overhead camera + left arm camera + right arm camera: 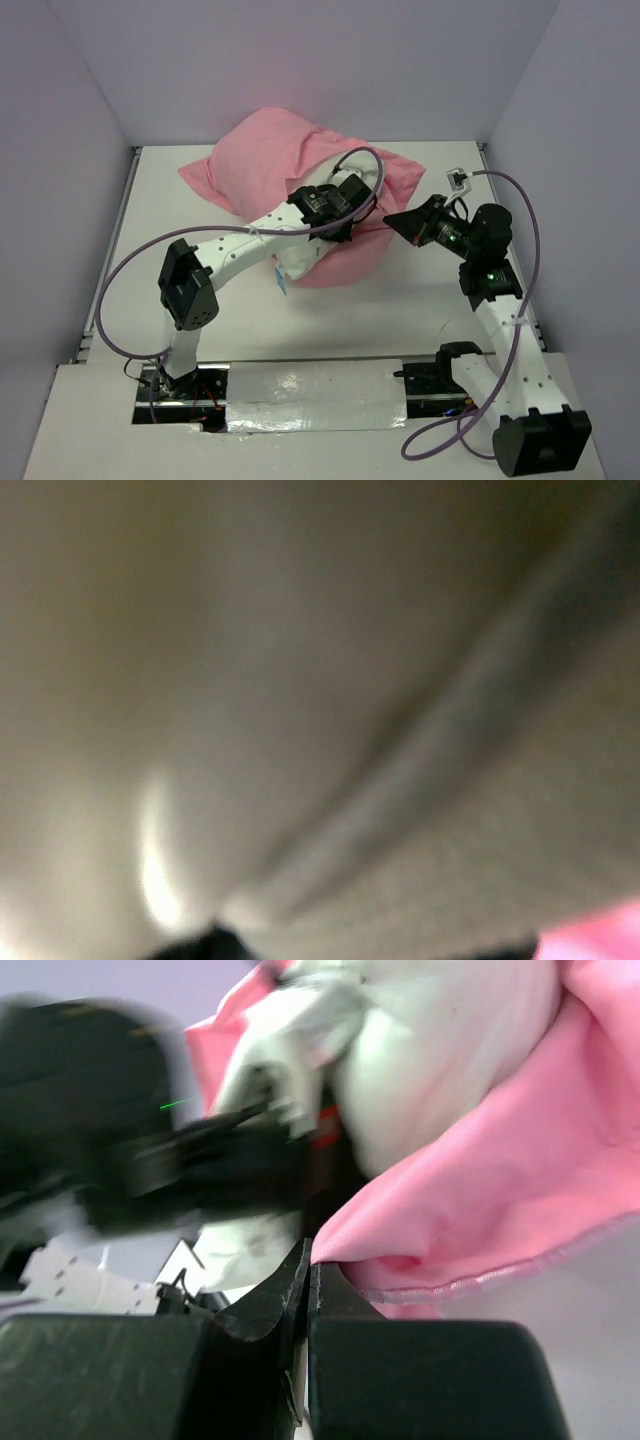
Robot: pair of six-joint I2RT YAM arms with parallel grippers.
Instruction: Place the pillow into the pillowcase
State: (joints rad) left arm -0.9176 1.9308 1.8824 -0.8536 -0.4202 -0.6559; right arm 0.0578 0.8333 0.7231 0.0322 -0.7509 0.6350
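1. Pink satin takes up the back of the table (400, 300): the pillowcase (265, 160) lies heaped there, with its open end turned toward the arms.
2. We see the pillow (300, 262) partly inside that case. A white corner of it sticks out on the near side, just below the left arm (240, 245), and a small blue tag (282, 284) hangs at that corner.
3. The left gripper (350, 200) reaches into the mouth of the case from the near left. Its jaws are closed. In the right wrist view we see white fabric bunched around its tips, so we read it as pinching the pillow.
4. The left wrist view gives us little. Blurred off-white cloth fills it, pressed close to the lens, with a sliver of pink at the lower right corner.
5. The right gripper (393, 219) meets the case's right edge from the right. Its fingers are pressed together with the stitched hem (470, 1282) of the pillowcase caught at their tips, and the pink cloth rises from there.
6. In the right wrist view, we see the white pillow bulging out of the pink opening just beyond the gripped hem. The left gripper shows beside it as a dark blur.
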